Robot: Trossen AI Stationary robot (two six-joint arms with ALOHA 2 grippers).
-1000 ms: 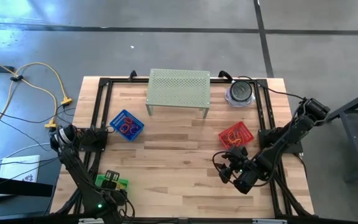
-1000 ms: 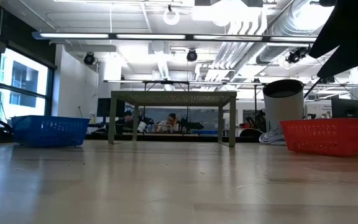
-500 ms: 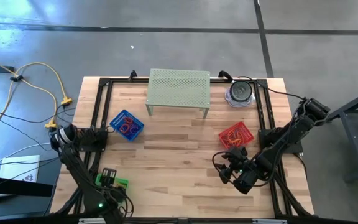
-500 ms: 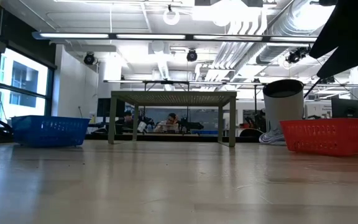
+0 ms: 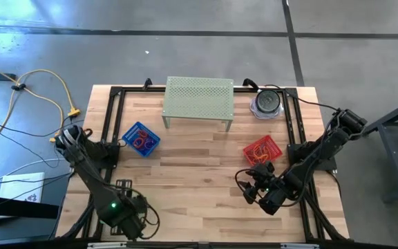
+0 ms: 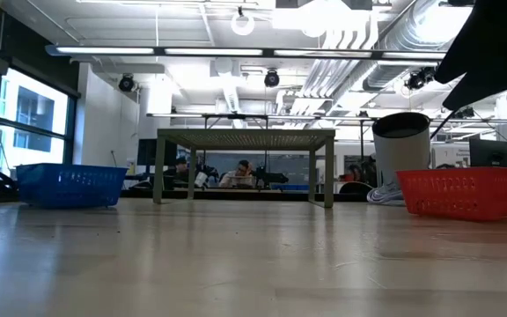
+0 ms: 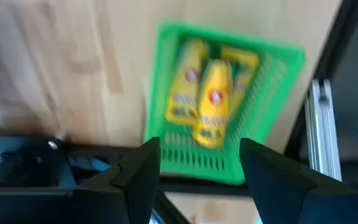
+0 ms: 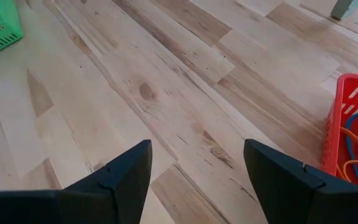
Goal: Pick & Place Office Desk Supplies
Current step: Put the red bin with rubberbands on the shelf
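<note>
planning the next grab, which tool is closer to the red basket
Right. The right tool hangs open just off the red basket, on its near side. The left tool, also open, is across the table over the green basket of yellow blocks.

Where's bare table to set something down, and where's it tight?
Widest bare wood: between the blue basket, the red basket and the table's front edge. Also free under the green stand. Tight: front left, where the left pincer hangs over the green basket.
</note>
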